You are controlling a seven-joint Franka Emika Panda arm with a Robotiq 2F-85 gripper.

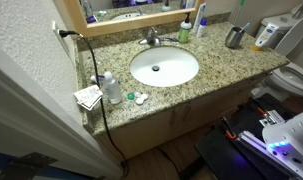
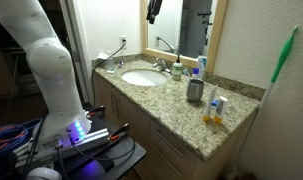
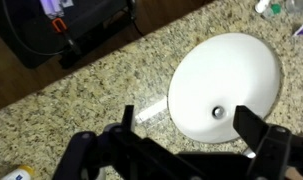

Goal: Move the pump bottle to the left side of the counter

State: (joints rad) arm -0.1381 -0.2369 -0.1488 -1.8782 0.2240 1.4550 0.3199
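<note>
The green pump bottle (image 1: 186, 30) stands upright at the back of the granite counter (image 1: 216, 62), behind the sink and next to the tall white bottle (image 1: 200, 20). It also shows in an exterior view (image 2: 177, 70) beside the faucet. In the wrist view my gripper (image 3: 191, 132) is open and empty, high above the counter (image 3: 81, 100), with the white oval sink (image 3: 231, 70) between its dark fingers. The pump bottle is not clear in the wrist view. My white arm (image 2: 46, 60) stands apart from the counter's front edge.
A chrome faucet (image 1: 151, 38) is behind the sink (image 1: 164, 67). A clear bottle with a white cap (image 1: 111, 87) and small items sit at one counter end. A metal cup (image 1: 234, 37) sits at the other end, near the toilet (image 1: 291, 75). A black cable (image 1: 96, 70) hangs down.
</note>
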